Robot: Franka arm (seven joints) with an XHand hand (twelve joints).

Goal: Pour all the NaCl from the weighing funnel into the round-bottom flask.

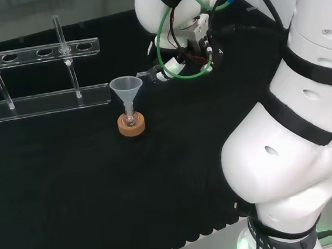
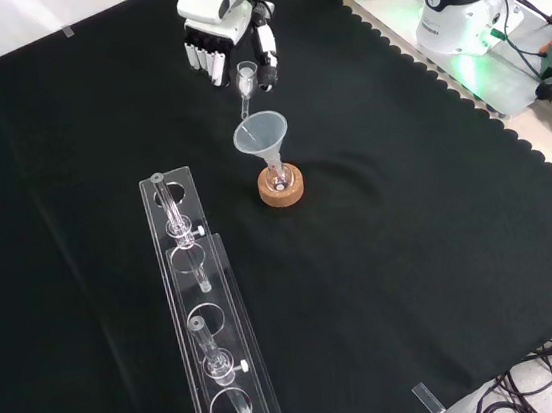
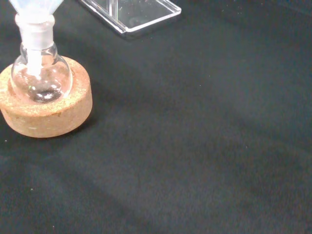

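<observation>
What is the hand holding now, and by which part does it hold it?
The hand holds a small clear weighing funnel by its upper end; the lower end points down toward the funnel in the flask.

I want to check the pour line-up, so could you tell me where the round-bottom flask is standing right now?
In the front view the round-bottom flask sits on a cork ring near the cloth's middle, with a funnel in its neck, just below the hand.

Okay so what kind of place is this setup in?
Most likely a chemistry lab bench set up for robot work: a round-bottom flask on a cork ring with a funnel in its neck, a clear tube rack, and black cloth.
</observation>
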